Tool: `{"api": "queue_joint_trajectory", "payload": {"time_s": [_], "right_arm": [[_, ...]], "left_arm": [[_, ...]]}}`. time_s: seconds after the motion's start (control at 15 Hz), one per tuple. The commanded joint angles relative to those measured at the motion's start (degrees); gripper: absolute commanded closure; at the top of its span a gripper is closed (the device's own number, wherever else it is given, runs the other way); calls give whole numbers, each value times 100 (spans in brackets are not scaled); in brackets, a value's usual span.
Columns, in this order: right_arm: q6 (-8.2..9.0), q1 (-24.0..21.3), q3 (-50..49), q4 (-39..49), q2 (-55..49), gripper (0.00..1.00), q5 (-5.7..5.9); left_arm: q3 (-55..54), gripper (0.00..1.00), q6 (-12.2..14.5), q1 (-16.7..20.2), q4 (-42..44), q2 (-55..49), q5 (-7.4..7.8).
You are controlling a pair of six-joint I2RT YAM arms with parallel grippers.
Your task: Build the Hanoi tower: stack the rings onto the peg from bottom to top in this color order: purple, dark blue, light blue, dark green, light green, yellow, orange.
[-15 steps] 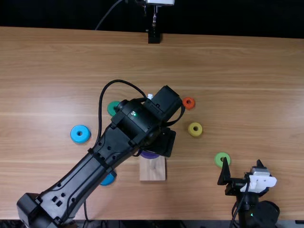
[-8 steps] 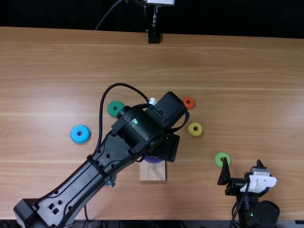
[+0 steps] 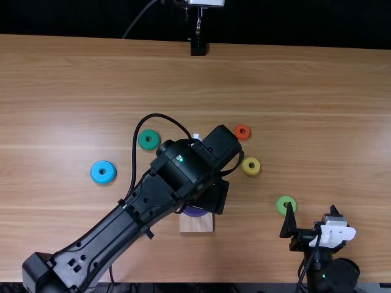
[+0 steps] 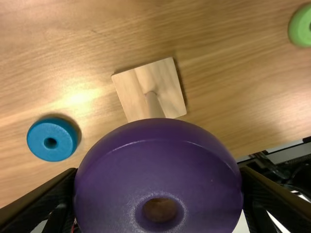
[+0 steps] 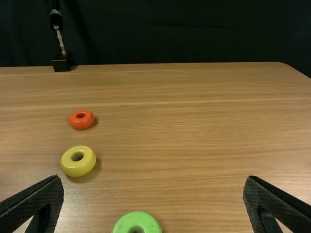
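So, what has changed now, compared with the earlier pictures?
The left gripper has carried the purple ring slightly toward the near edge of the table, still holding it. The right gripper, dark green ring, light blue ring, light green ring, yellow ring and orange ring stayed put.

Surface [image 3: 317, 91]: light brown wood, streaked with grain running side to side in the top view; rounded at a far corner in the right wrist view.
Glare [image 4: 77, 98]: pale and bright on the wood in the left wrist view.
Backdrop [image 3: 293, 24]: nearly black, beyond the far edge; faintly folded in the right wrist view.
Block [image 3: 198, 49]: black, set at the far edge, slightly left of centre across the top view.
Post [image 3: 198, 22]: slim, metallic, rising from the block.
Housing [image 3: 206, 2]: white, above the post, cut off by the top view's upper edge.
Cable [image 3: 140, 18]: grey, curving down against the backdrop, left of the post.
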Motion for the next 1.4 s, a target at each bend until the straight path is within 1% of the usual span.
{"api": "queue_joint_trajectory", "payload": {"time_s": [0.0,0.2,0.4,0.6,0.93,1.33], "right_arm": [[31,46,-363,-346,-73,0,176],[31,46,-363,-346,-73,0,165],[31,46,-363,-346,-73,0,165],[31,46,-363,-346,-73,0,165],[31,46,-363,-346,-73,0,165],[31,46,-363,-346,-73,0,165]], "left_arm": [[-68,100,-48,-140,-2,-181,-16],[-59,100,-48,-157,51,-164,-16],[-59,100,-58,-263,83,-146,-16],[-85,100,-48,-263,93,-129,6],[-147,100,-48,-201,104,-120,-37],[-120,100,-27,-149,125,-111,-37]]}}
